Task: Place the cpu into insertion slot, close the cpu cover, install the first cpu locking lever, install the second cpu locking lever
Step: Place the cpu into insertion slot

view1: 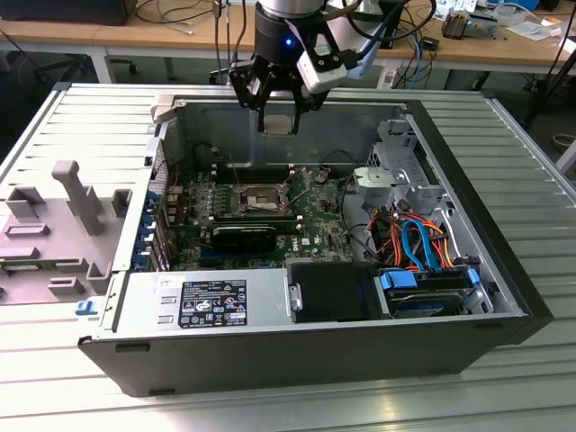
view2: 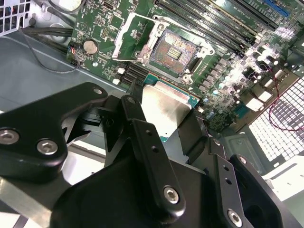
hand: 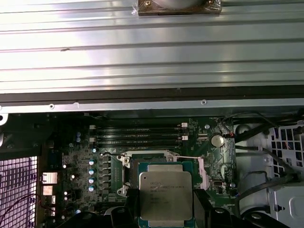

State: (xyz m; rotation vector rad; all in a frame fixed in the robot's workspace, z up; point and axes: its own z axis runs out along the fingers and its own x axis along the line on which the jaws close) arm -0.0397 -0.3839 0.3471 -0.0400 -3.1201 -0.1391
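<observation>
Step one, placement, was in hand. Your gripper [view1: 280, 128] had its jaws closed on the cpu [hand: 166, 194], held flat above the slot [view2: 174, 51], well apart. The cover [view2: 133, 38] stood open beside the slot. In my judgement, seating called for squaring the cpu to the slot.

in the first wrist view the cpu [hand: 166, 197] covers most of the insertion slot [hand: 129, 167], and the picture's edge cuts off the chip's near side. in the second wrist view the black links of the gripper [view2: 164, 116] hide part of the cpu (its two clamped edges included). in the exterior view the arm [view1: 286, 31] is cut off at the top edge, and the slot is too small to show any detail.
</observation>
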